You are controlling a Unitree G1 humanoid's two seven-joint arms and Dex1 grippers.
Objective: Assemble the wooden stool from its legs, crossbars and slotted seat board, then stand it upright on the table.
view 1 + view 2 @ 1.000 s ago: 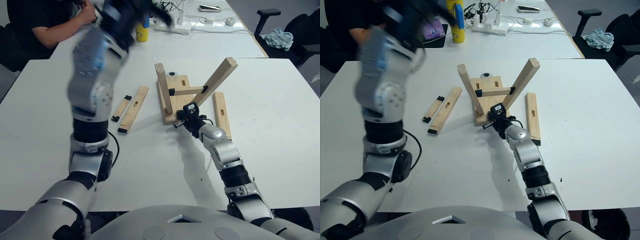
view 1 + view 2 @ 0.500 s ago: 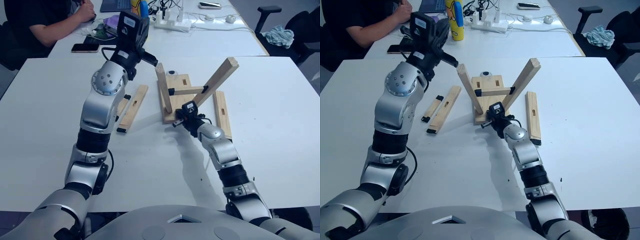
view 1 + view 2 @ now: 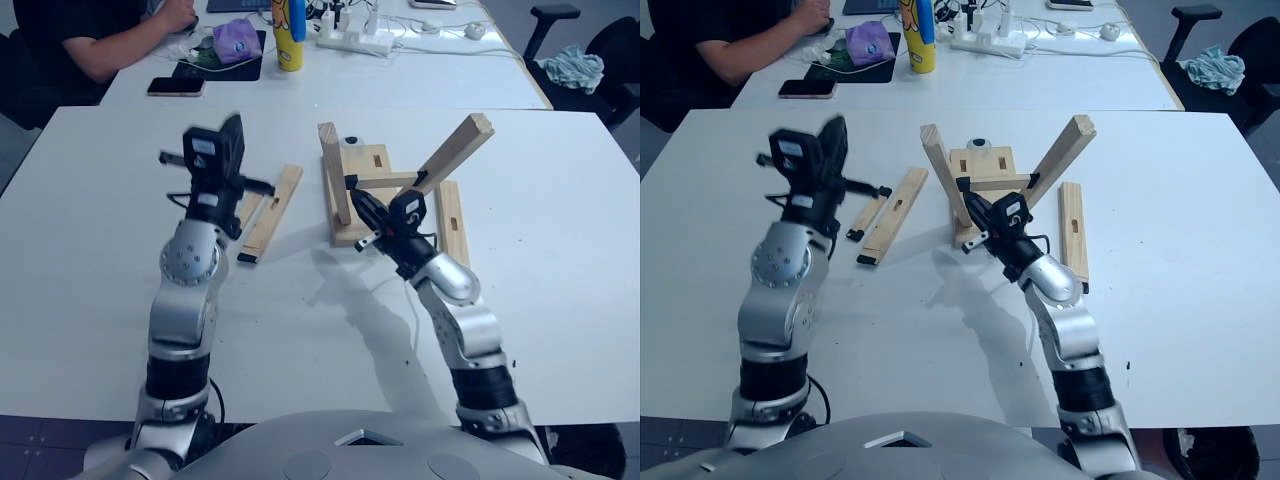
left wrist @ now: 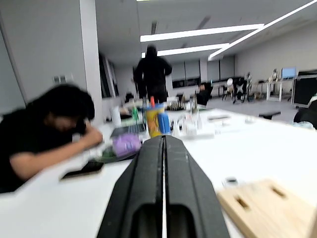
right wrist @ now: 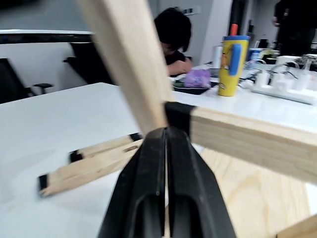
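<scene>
The slotted seat board lies flat on the white table. Two legs stand up from it, one near-upright and one leaning right, joined by a crossbar. My right gripper is shut, empty, its tips just below the joint of the near-upright leg and the crossbar. A loose leg lies right of the board. Another loose leg and a short crossbar lie to its left. My left gripper is shut, held in the air above those left pieces.
A second table behind holds a yellow bottle, a power strip, a phone and a purple bundle, with a person seated there. An office chair stands at the far right. The table's near half is bare.
My left arm swung down from high over the table to hang above the left loose pieces. My right gripper rose from the board's near edge toward the leg and crossbar joint. The camera shifted slightly.
</scene>
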